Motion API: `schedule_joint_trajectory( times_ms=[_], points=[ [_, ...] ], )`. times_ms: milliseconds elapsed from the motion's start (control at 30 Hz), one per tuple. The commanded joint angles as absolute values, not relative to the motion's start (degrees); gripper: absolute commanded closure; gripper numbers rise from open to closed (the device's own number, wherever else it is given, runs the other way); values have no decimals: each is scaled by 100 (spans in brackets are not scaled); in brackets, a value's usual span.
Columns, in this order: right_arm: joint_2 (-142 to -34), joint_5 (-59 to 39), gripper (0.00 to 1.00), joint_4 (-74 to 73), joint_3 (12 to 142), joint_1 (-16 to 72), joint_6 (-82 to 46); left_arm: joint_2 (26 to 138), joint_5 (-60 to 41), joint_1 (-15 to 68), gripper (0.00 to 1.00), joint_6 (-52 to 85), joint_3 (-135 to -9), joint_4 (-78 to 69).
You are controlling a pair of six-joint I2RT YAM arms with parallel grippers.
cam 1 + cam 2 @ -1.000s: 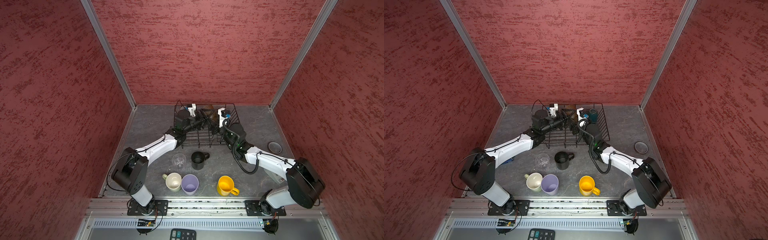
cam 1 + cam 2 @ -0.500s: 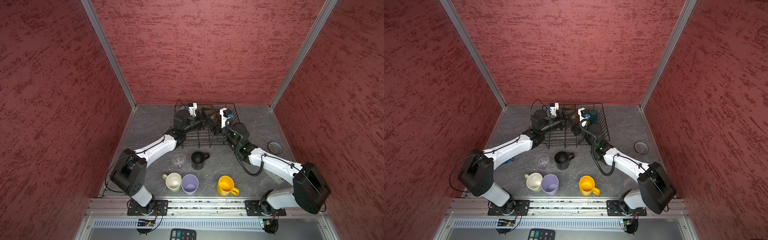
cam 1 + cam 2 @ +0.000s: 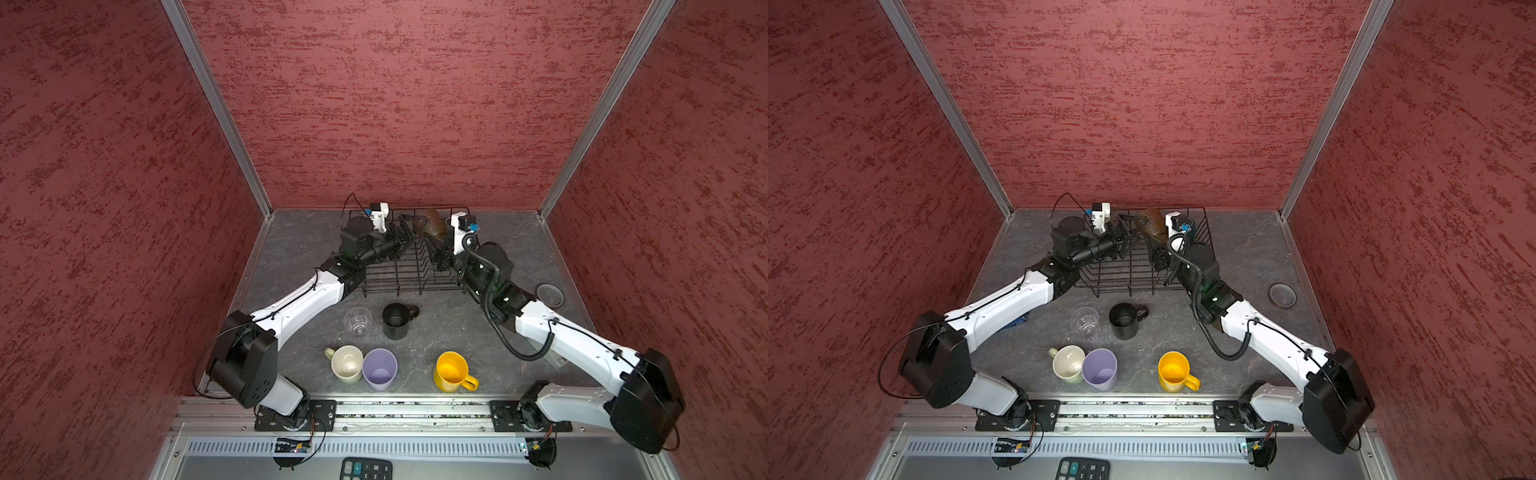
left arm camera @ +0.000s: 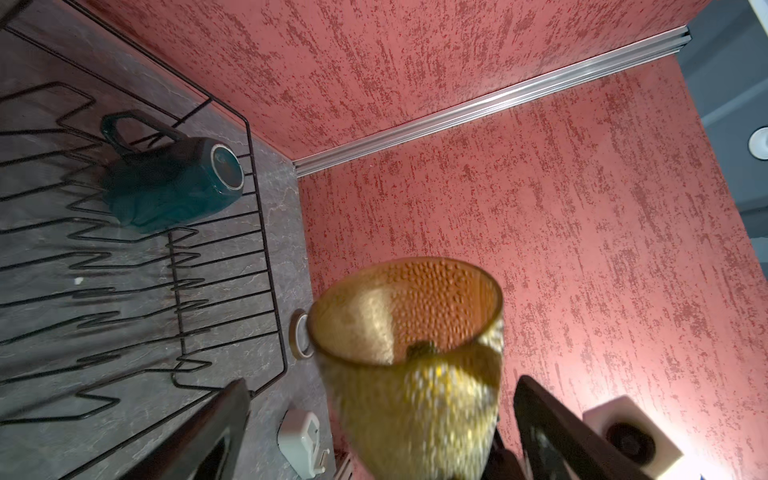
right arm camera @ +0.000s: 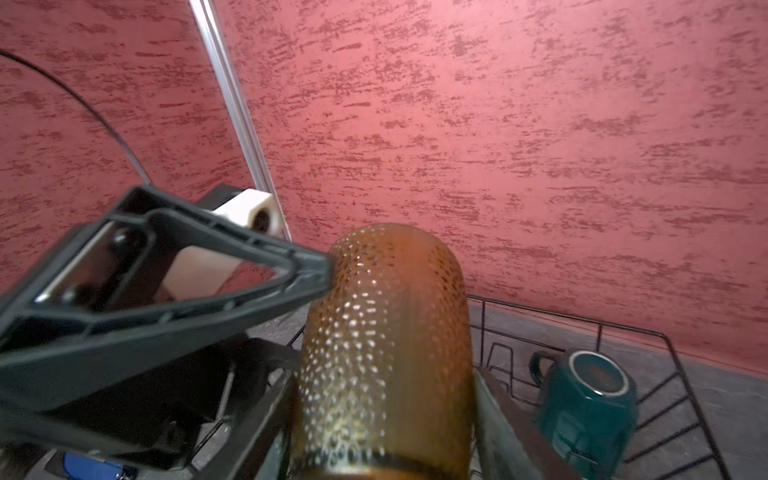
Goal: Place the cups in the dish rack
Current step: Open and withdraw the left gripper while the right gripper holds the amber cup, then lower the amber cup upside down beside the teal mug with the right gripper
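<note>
Arms (image 3: 297, 301) outstretched over dish rack (image 3: 399, 279), right gripper (image 3: 434, 240) clasping brown cup (image 3: 430, 220).

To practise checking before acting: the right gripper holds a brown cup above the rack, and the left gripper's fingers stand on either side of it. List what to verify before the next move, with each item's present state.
1. Grip: the right gripper is clamped on the brown cup: ok.
2. Release: the left gripper is open: ok.
3. Clearance: left fingers free of the cup: cannot tell; one fingertip looks close against its side.
4. Position: the cup is above the dish rack: ok.
5. Space: there are bare prongs beside the teal mug lying in the rack: ok.
</note>
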State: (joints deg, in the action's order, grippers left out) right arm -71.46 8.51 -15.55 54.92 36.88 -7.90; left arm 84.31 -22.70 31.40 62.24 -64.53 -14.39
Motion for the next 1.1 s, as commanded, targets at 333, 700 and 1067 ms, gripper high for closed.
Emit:
schedule_joint_trajectory(
  times_ms=[333, 700, 1067],
  points=[
    [-7424, 1027, 90, 3023, 8157, 3163, -1000, 6478, 465, 2966, 0, 1289, -7169, 1889],
    [-9506, 461, 92, 4665, 10526, 2756, -493, 5590, -1867, 1082, 0, 1206, -6740, 2216],
    [-10974, 106, 95, 4869, 11720, 2488, -261, 4522, -2225, 810, 0, 702, -5762, 1172]
  ],
)
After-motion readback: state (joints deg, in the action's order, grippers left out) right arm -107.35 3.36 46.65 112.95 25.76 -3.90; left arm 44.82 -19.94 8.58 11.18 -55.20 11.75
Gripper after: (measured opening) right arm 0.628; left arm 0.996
